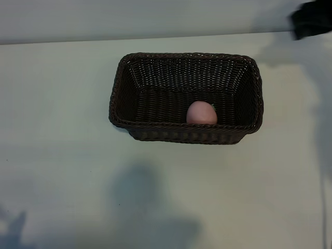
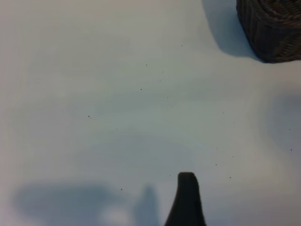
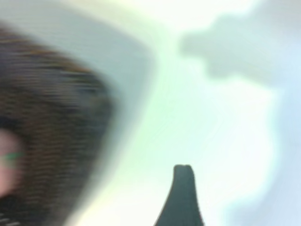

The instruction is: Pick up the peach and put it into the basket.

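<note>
Bare worktop (image 1: pixel 57 171) fills the lower frame, shadows only. Basket (image 1: pixel 122 88) sits upper centre; peach (image 1: pixel 201 113) lies inside, against its near wall, right of middle. Left pincer (image 2: pixel 186 197) is open over bare worktop, holding nothing. Right pincer (image 3: pixel 183 195) is open, empty; arm (image 1: pixel 311 18) at upper right corner.

You have bare table (image 1: pixel 62 155) on every side of the basket (image 1: pixel 155 78); its walls block a level approach, and inside, the peach (image 1: pixel 201 113) sits against the near wall
</note>
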You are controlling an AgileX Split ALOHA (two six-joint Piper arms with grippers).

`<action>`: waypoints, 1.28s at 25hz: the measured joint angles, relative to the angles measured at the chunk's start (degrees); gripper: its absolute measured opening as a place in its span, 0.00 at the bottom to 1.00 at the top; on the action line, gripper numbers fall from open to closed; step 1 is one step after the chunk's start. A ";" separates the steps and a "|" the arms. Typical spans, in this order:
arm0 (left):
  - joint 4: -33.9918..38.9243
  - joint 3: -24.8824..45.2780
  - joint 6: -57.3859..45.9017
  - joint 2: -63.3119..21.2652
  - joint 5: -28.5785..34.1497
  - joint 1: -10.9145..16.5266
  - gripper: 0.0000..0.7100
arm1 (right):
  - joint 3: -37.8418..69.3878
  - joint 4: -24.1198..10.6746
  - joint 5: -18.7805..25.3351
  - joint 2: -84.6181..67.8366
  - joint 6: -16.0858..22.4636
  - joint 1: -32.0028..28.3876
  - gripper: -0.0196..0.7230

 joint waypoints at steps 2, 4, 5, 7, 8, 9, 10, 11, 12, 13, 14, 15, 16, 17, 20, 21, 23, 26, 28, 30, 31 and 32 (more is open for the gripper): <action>0.00 0.00 0.00 0.00 0.00 0.00 0.83 | 0.00 -0.42 0.65 0.00 0.12 -3.97 0.82; 0.00 0.00 0.00 0.00 0.00 0.00 0.83 | 0.00 -0.65 1.33 0.00 0.17 -6.91 0.82; 0.00 0.00 0.00 0.00 0.00 0.00 0.83 | 0.00 -0.78 2.10 -0.06 0.17 -7.72 0.82; 0.00 0.00 0.00 0.00 0.00 0.00 0.83 | 0.00 -0.90 4.55 -0.44 0.12 -8.85 0.82; 0.00 0.00 0.00 0.00 0.00 0.00 0.83 | 0.00 -1.21 5.61 -0.86 0.12 -9.06 0.82; 0.00 0.00 0.00 0.00 0.00 0.00 0.83 | 0.00 -1.51 6.91 -1.53 0.12 -9.35 0.82; 0.00 0.00 0.00 0.00 0.00 0.00 0.83 | 0.00 -1.87 8.07 -2.57 0.19 -9.46 0.82; 0.00 0.00 0.00 0.00 0.00 0.00 0.83 | 0.00 -2.49 8.94 -3.92 0.39 -9.58 0.82; 0.00 0.00 0.00 0.00 0.00 0.00 0.83 | 0.00 -3.41 10.01 -5.26 0.66 -9.65 0.82; 0.00 0.00 0.00 0.00 0.00 0.00 0.83 | 0.00 -4.01 10.90 -7.06 1.06 -9.71 0.82; 0.00 0.00 0.00 0.00 0.00 0.00 0.83 | 0.00 -4.36 11.76 -9.05 1.27 -9.71 0.82; 0.00 0.00 0.00 0.00 0.00 0.00 0.83 | 0.00 -4.64 12.57 -10.80 1.62 -9.71 0.82; 0.00 0.00 0.00 0.00 0.00 0.00 0.83 | -0.05 -4.63 13.78 -12.91 1.89 -9.71 0.82; 0.00 0.00 0.00 0.00 0.00 0.00 0.83 | -0.05 -4.63 14.73 -15.04 2.11 -9.71 0.82; 0.00 0.00 0.00 0.00 0.00 0.00 0.83 | 0.01 -4.63 15.92 -20.82 3.20 -9.71 0.82; 0.00 0.00 -0.04 0.00 0.00 0.00 0.83 | 0.24 -4.58 15.92 -22.86 3.66 -9.71 0.82; 0.00 0.00 -0.04 0.00 0.00 0.00 0.83 | 1.18 -4.48 16.09 -26.78 4.51 -9.71 0.82; 0.00 0.00 -0.04 0.00 0.00 0.00 0.83 | 3.73 -4.47 16.29 -33.19 4.88 -9.71 0.82; 0.00 0.00 -0.04 0.00 0.00 0.00 0.83 | 6.10 -4.80 16.24 -38.16 4.88 -9.71 0.82; 0.00 0.00 -0.04 0.00 0.00 0.00 0.83 | 9.13 -6.46 16.24 -43.18 5.17 -9.71 0.82; 0.00 0.00 -0.04 0.00 0.00 0.00 0.83 | 10.54 -7.26 16.30 -46.08 5.65 -9.71 0.81; 0.00 0.00 -0.04 0.00 0.00 0.00 0.83 | 12.48 -7.96 16.24 -49.37 6.43 -9.71 0.81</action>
